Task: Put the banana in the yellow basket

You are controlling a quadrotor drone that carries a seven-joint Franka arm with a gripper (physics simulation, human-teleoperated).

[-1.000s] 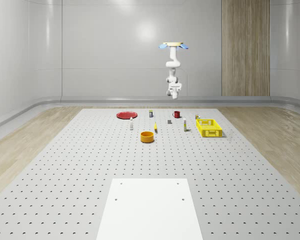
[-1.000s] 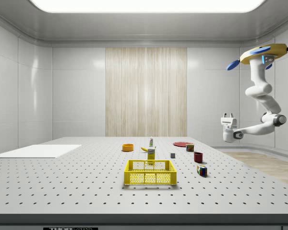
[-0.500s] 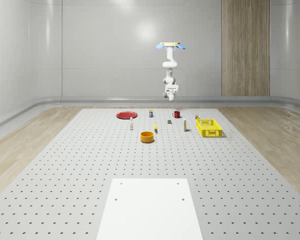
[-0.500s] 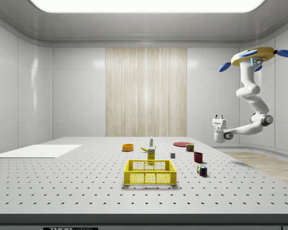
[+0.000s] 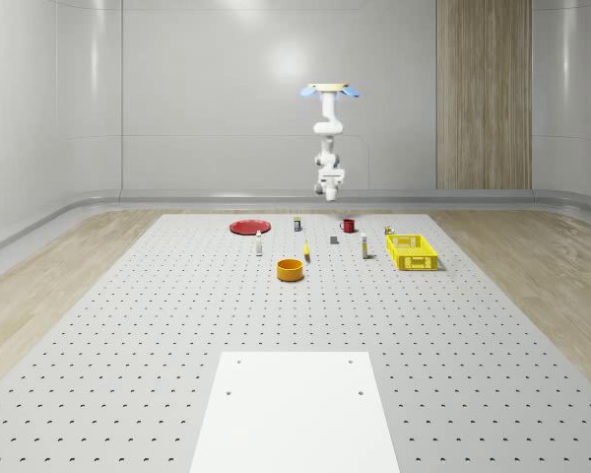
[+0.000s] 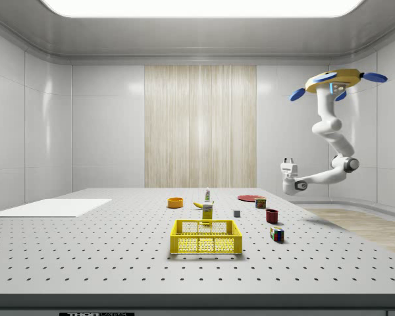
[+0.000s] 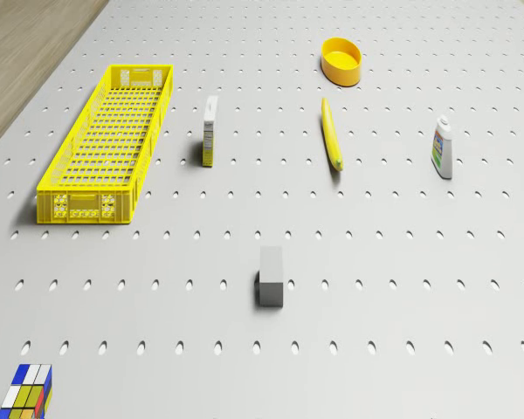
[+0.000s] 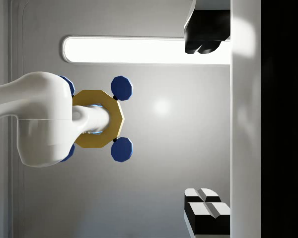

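The drone (image 6: 338, 81) hovers high over the counter's (image 5: 177, 325) far edge; its open, empty end effector (image 6: 289, 160) points upward, well apart from the banana (image 7: 332, 133) lying nearer.

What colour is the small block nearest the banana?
Grey block, clearest in the drone view.

Bright, even overhead light; soft shadows

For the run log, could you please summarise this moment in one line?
drone: hovering by table's far edge | gripper: raised, pointing up | banana: on table, untouched | yellow basket: holds nothing
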